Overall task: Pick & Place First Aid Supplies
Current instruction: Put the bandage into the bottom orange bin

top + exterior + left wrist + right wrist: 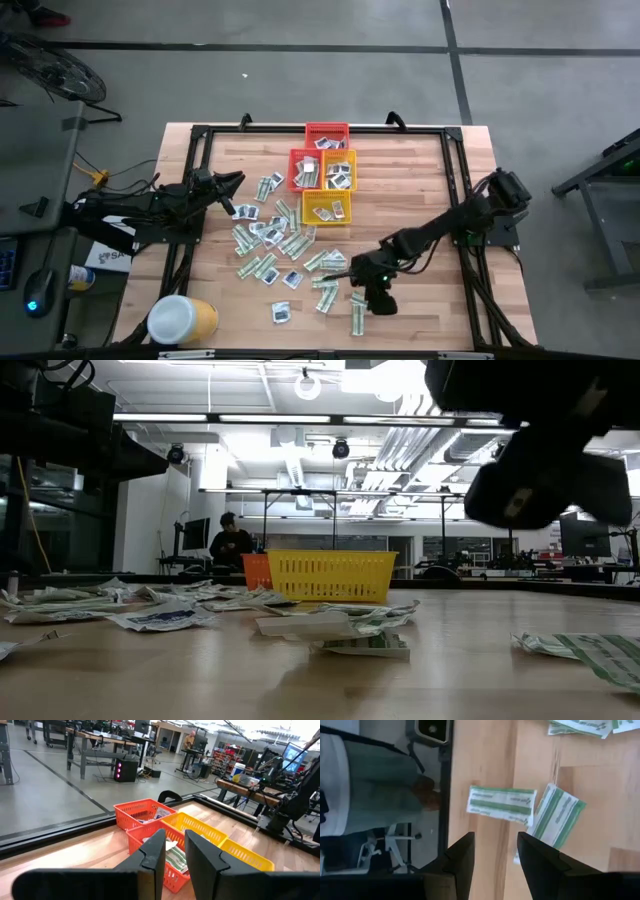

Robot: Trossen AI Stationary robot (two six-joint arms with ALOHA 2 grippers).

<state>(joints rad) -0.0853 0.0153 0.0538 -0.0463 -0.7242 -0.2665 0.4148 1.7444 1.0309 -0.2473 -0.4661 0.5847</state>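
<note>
The first aid supplies (pixel 270 240) lie scattered flat on the wooden table, mostly in front of the baskets. They are green-and-white strips and white squares. My right gripper (pixel 366 303) hangs open above the table's near right part, slanting down toward the near edge. Two green-and-white strips (pixel 501 805) (pixel 555 817) lie on the wood just ahead of its fingers (pixel 465 857), untouched. In the low view the right gripper (pixel 540 470) shows dark at the upper right, clear of the packets (pixel 350 630). My left gripper (pixel 238 182) waits level at the table's left, its fingers (pixel 155 855) slightly apart and holding nothing.
A red basket (pixel 327 135), a second red basket (pixel 305 170), an orange one (pixel 341 170) and a yellow one (pixel 327 208) stand at the far middle, some holding packets. A yellow tub with a white lid (pixel 180 320) sits at the near left. A black frame rail (pixel 200 135) runs round the table.
</note>
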